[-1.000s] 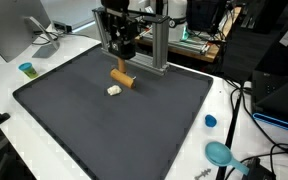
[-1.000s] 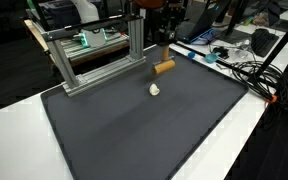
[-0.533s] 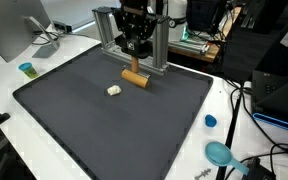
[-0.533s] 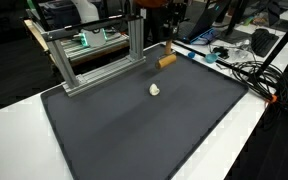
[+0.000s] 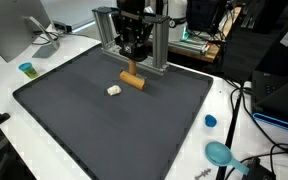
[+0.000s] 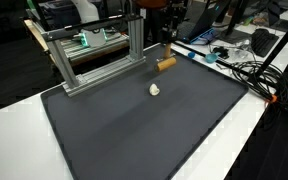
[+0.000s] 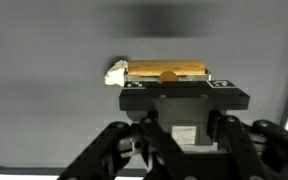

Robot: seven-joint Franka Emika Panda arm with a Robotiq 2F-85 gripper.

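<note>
Claw [image 5: 131, 68] clamped shut on brown cylinder [image 5: 132, 81] over dark mat [image 5: 104, 130]; best carried level, clear of white lump [image 5: 114, 90].

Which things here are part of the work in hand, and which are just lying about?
In hand: the gripper, shut on the brown cylinder; the small white piece close beside it on the black mat.

Lying about: metal frame, blue cap, teal cup, monitor, cables.
</note>
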